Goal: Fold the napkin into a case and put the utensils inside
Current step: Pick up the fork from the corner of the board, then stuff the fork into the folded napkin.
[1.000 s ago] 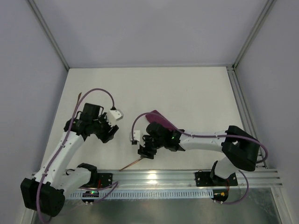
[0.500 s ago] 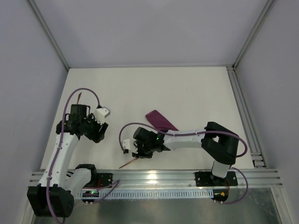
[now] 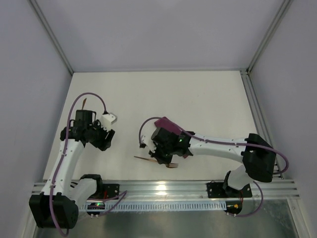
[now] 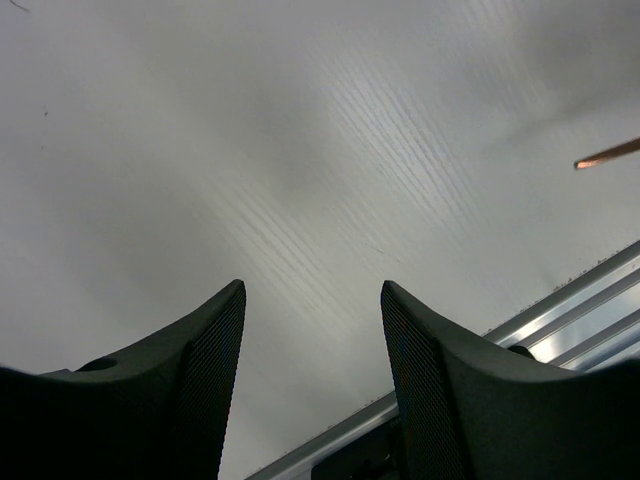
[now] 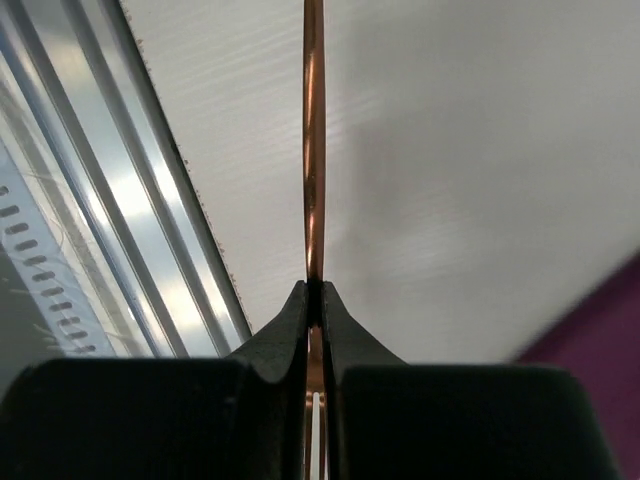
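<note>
the right end effector (image 5: 314,292) pinches the slim, light, stiff fork (image 5: 313,150) near its tines, where it may pivot; the left end effector (image 4: 312,292) is spread, empty.

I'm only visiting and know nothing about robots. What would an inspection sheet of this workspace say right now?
Surface: white table, no spills seen.
Job's things: plum case partly hidden under the right arm; copper-coloured metal fork pinched near the front rail.
Clutter: nothing seen.
Grippers: left gripper open and empty; right gripper shut on the fork.
Cables: purple cables loop over both wrists.
Surroundings: grey walls; metal rail along the near edge.
</note>
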